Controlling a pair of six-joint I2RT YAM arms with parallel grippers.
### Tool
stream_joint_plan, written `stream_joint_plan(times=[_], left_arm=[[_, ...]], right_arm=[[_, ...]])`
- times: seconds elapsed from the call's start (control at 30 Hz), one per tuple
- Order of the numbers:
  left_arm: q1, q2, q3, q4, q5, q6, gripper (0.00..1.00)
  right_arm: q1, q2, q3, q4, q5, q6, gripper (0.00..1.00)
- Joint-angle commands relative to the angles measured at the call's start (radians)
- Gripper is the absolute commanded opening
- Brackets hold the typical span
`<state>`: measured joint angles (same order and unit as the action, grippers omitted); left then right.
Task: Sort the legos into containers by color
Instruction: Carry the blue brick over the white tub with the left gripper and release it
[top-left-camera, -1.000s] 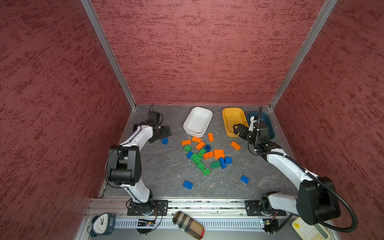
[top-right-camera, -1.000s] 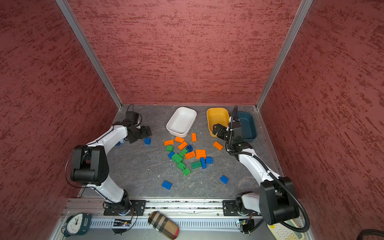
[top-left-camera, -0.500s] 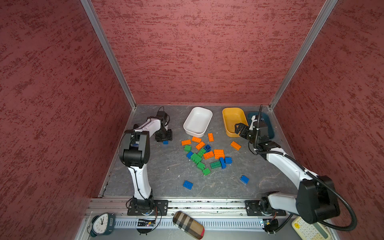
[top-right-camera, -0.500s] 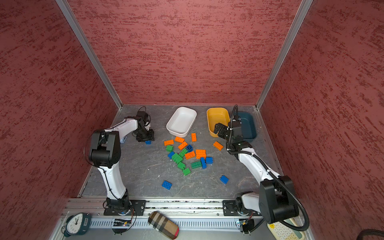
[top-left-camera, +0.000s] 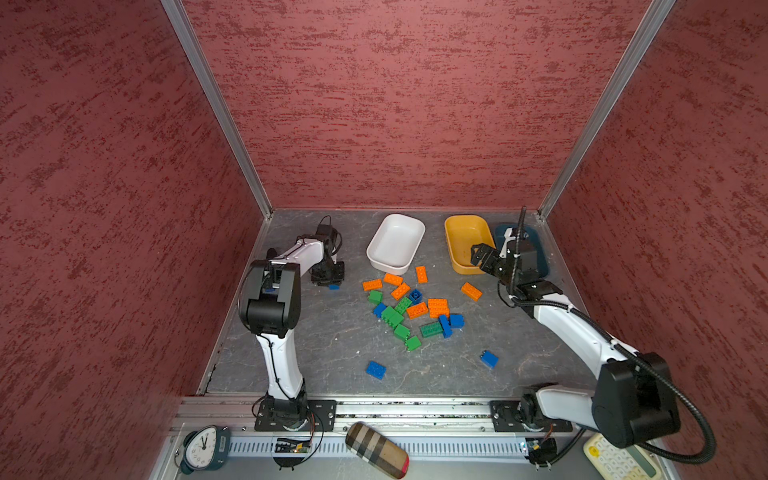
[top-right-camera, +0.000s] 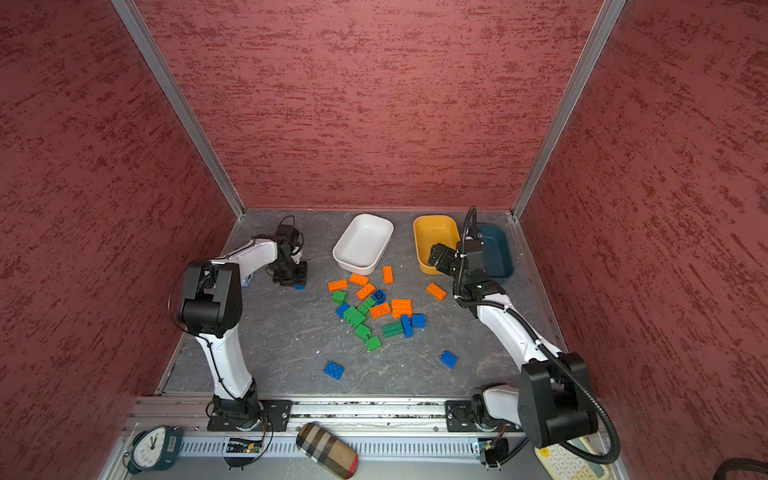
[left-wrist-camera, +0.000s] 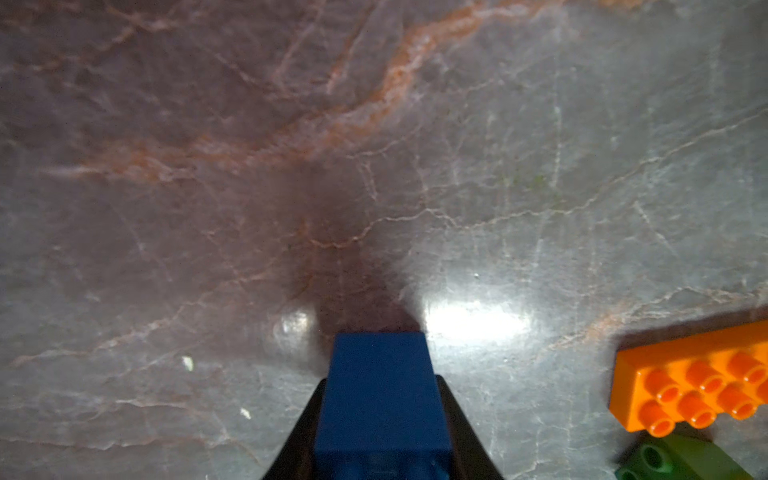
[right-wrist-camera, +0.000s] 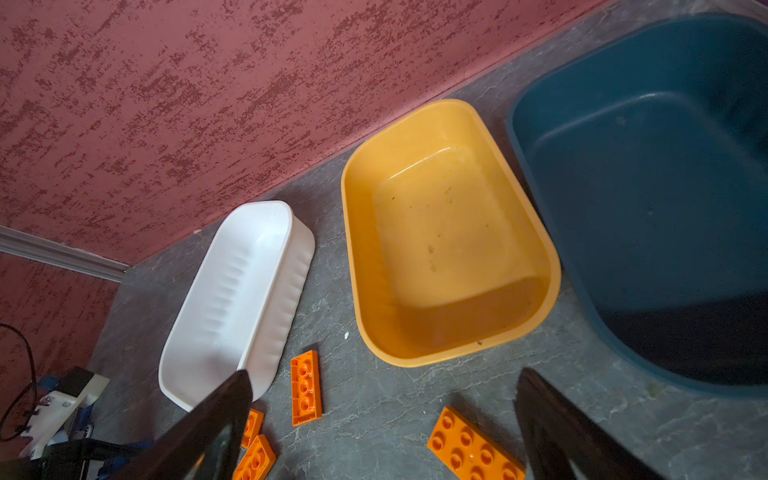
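Left wrist view: the left end effector (left-wrist-camera: 380, 380) is pinching one blue lego (left-wrist-camera: 380, 403) between its fingers. The lego's long axis runs in line with the fingers and points out past the tips; its studs just show at the bottom edge of the view. Whether it touches the bench (left-wrist-camera: 208, 208) cannot be told.

Right wrist view: the right end effector (right-wrist-camera: 384, 374) is spread wide and holds nothing. Beyond its tips stand three containers: the white tub (right-wrist-camera: 249, 266), the yellow-orange tub (right-wrist-camera: 457, 328) straight ahead, and the teal tub (right-wrist-camera: 623, 208). Several oblong orange legos lie flat between the spread fingers.

In a top view the loose legos (top-left-camera: 409, 309) lie between both end effectors: about seven orange, six green, six blue.
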<state>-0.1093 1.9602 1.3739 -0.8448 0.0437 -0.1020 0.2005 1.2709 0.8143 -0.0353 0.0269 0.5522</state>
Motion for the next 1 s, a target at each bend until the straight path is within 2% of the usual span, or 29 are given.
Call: stream_joint_plan(times=[0.0, 0.1, 0.23, 0.37, 0.57, 0.73, 0.83, 0.97], left_arm=[[-0.015, -0.084, -0.006, 0.013, 0.003, -0.047, 0.0], [-0.045, -0.164, 0.014, 0.036, 0.04, -0.097, 0.0], [-0.102, -0.269, 0.019, 0.22, 0.203, -0.234, 0.0], [-0.184, -0.263, 0.067, 0.351, 0.253, -0.331, 0.0], [-0.261, -0.111, 0.232, 0.399, 0.302, -0.386, 0.0], [-0.321, 0.034, 0.349, 0.35, 0.211, -0.368, 0.0], [-0.325, 0.139, 0.442, 0.324, 0.2, -0.393, 0.0], [-0.332, 0.281, 0.588, 0.287, 0.205, -0.405, 0.0]], right_arm=[[-0.001, -0.048, 0.011, 0.014, 0.049, 0.0, 0.99], [0.0, -0.083, -0.046, 0.063, 0.084, 0.033, 0.99], [-0.001, -0.11, -0.126, 0.117, 0.116, 0.066, 0.99], [-0.002, -0.095, -0.105, 0.088, 0.139, 0.048, 0.99], [-0.002, -0.112, -0.093, 0.07, 0.059, 0.004, 0.99], [-0.003, -0.15, -0.07, 0.039, 0.025, -0.055, 0.99], [-0.002, -0.183, -0.047, -0.029, 0.012, -0.07, 0.99], [-0.002, -0.259, -0.096, -0.038, -0.017, -0.073, 0.99]])
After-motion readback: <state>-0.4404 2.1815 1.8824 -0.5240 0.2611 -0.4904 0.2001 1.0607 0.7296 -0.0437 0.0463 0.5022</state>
